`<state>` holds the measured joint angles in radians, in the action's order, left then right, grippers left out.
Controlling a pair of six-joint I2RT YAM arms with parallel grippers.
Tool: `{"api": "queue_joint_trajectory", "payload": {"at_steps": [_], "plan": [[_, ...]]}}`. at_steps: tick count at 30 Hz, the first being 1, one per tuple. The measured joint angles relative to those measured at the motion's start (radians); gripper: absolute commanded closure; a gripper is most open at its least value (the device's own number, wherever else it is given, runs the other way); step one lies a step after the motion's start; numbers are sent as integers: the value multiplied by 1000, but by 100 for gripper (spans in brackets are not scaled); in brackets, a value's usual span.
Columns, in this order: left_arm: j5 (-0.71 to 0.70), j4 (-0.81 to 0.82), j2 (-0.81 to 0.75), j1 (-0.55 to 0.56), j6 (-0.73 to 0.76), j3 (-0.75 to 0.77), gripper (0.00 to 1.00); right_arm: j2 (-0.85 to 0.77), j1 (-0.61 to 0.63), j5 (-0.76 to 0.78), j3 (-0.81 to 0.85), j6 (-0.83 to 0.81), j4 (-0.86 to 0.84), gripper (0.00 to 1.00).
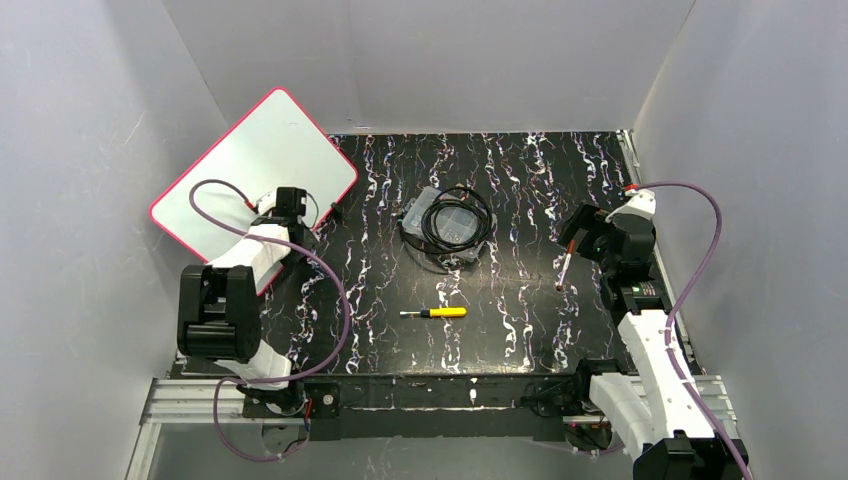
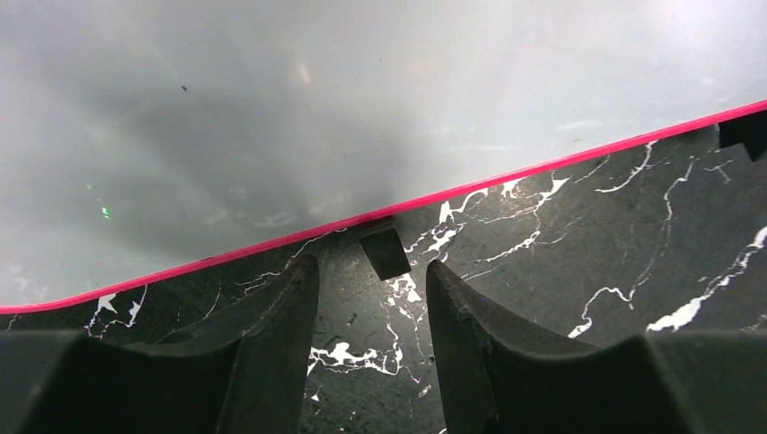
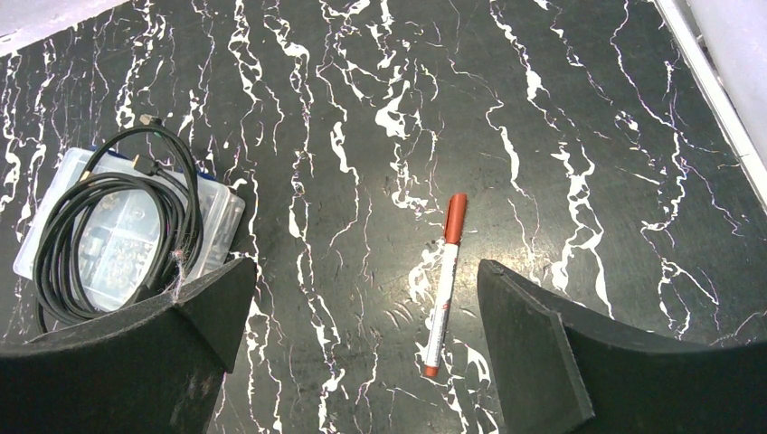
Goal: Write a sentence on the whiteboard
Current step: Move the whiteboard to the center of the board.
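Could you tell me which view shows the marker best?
The right wrist view: the marker lies whole and close on the table, its red cap plain. The top external view shows it only as a tiny sliver; the left wrist view misses it.

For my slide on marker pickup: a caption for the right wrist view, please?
Open fingers frame a red-capped marker lying on the marbled table, a box under coiled cable at left.

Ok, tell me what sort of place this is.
Probably a robotics lab test cell: plain grey walls enclose a marble-patterned table holding staged props: a whiteboard, marker and screwdriver.
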<state>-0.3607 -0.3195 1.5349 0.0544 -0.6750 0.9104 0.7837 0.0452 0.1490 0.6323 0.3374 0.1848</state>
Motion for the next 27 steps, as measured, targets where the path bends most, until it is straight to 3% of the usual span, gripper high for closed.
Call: {"api": "queue_joint_trajectory", "payload": {"at_steps": [27], "plan": [[-30,2,81,3,23,27,66,18,0,-50,0,-4,-1,0]]}}
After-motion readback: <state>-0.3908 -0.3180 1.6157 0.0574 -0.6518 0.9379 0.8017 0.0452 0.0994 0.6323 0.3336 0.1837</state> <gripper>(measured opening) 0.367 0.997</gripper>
